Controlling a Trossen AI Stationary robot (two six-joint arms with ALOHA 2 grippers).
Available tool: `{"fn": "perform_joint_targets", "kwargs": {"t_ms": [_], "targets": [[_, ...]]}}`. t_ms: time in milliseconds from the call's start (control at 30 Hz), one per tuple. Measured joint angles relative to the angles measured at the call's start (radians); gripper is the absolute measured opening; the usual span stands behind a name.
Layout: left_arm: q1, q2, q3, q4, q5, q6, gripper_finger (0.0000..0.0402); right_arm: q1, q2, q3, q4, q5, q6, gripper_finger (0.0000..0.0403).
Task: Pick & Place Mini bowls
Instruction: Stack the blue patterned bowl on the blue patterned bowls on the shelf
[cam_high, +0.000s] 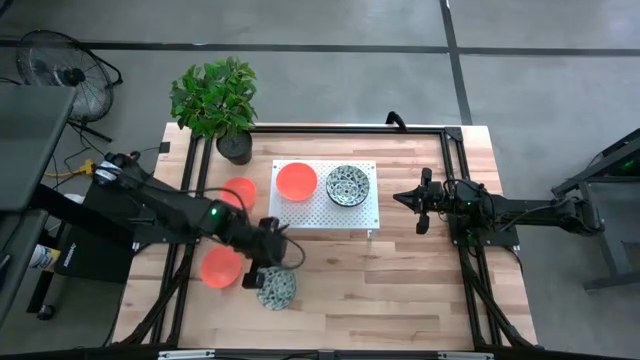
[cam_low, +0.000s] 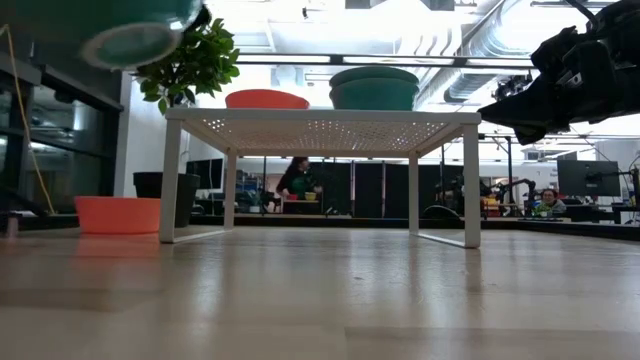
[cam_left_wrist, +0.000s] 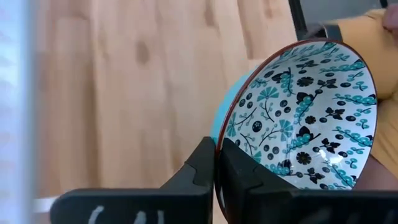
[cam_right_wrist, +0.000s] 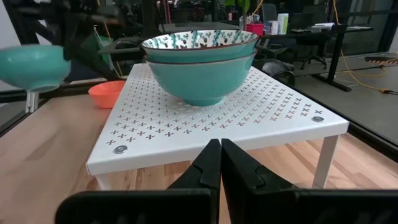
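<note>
A mini bowl (cam_left_wrist: 305, 112), white inside with a teal and dark speckled pattern and teal outside, is held by my left gripper (cam_left_wrist: 216, 163) over the table's near left part (cam_high: 276, 289); in the low view it hangs high (cam_low: 130, 30). Two more patterned bowls (cam_right_wrist: 200, 62) are stacked on the white perforated rack (cam_high: 330, 215), beside an orange bowl (cam_high: 296, 181). Two orange bowls rest on the table, one left of the rack (cam_high: 238, 192) and one nearer (cam_high: 222, 266). My right gripper (cam_high: 400, 197) is shut and hovers right of the rack, touching nothing. My left gripper pinches the patterned bowl by its rim (cam_left_wrist: 217, 134), with one finger (cam_left_wrist: 239, 171) inside the bowl and the other (cam_left_wrist: 202, 165) on the teal outer wall. The bowl is lifted clear of the table and sits tilted in the hold.
A potted plant (cam_high: 218, 100) in a black pot stands at the far left corner, close behind the rack. The rack stands on thin legs (cam_low: 170, 180) with open room beneath. A black frame (cam_high: 455, 170) borders the table. People sit in the room beyond.
</note>
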Motion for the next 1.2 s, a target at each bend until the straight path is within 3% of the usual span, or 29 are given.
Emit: {"fn": "perform_joint_targets", "kwargs": {"t_ms": [400, 833, 1067, 1200], "targets": [[0.171, 0.0, 0.094, -0.012, 0.096, 0.181, 0.0, 0.0, 0.0, 0.0, 0.0, 0.0, 0.0, 0.0], [0.333, 0.005, 0.284, -0.009, 0.118, 0.362, 0.0, 0.0, 0.0, 0.0, 0.0, 0.0, 0.0, 0.0], [0.438, 0.141, 0.463, -0.058, 0.235, 0.439, 0.0, 0.0, 0.0, 0.0, 0.0, 0.0, -0.026, 0.0], [0.449, 0.239, 0.599, -0.245, 0.25, 0.503, 0.0, 0.0, 0.001, 0.0, 0.0, 0.001, -0.103, 0.0]]}}
